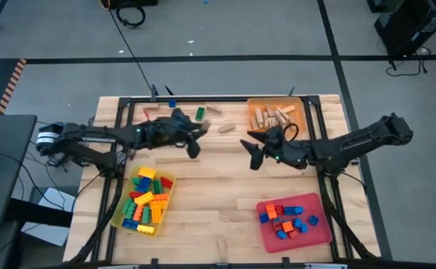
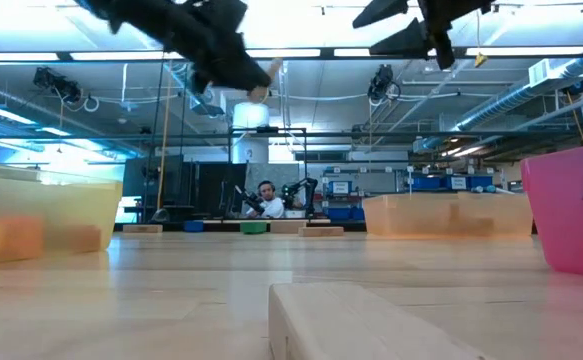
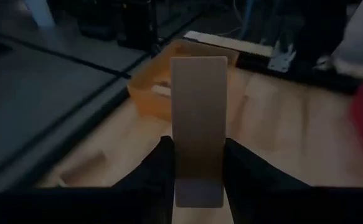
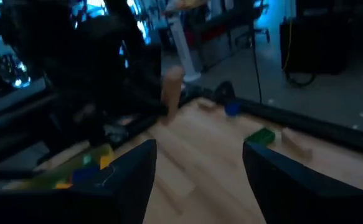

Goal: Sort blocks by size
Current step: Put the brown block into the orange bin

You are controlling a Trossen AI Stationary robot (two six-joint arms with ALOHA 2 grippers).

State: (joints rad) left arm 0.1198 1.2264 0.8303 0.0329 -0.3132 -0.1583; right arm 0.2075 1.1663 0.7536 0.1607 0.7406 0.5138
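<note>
My left gripper (image 1: pixel 195 140) hangs over the far middle of the table, shut on a tan wooden block (image 3: pixel 198 106), which also shows in the low view (image 2: pixel 261 90). My right gripper (image 1: pixel 252 152) hovers open to its right, near the orange tray (image 1: pixel 301 104) of wooden pieces, with nothing between its fingers (image 4: pixel 137 174). Loose blocks lie flat by the far edge: a green one (image 1: pixel 200 113), a blue one (image 1: pixel 171 102) and tan ones (image 1: pixel 226 129). Coloured bricks fill the yellow tray (image 1: pixel 119 217) and the red tray (image 1: pixel 324 233). My left gripper pinches the wooden block's two long sides near its rear end (image 3: pixel 198 180) between its two fingers (image 3: pixel 159 168). The fingers lie along the block and come at it nearly level, from the table's left. The block sticks out past the fingertips, lifted clear of the table.
A tan block (image 2: pixel 371 320) lies near the table's front edge, close before the low camera. Bare wood (image 1: pixel 218 187) lies between the trays. A black frame (image 1: pixel 225 99) runs along the far edge. A person sits far off in the room (image 2: pixel 266 200).
</note>
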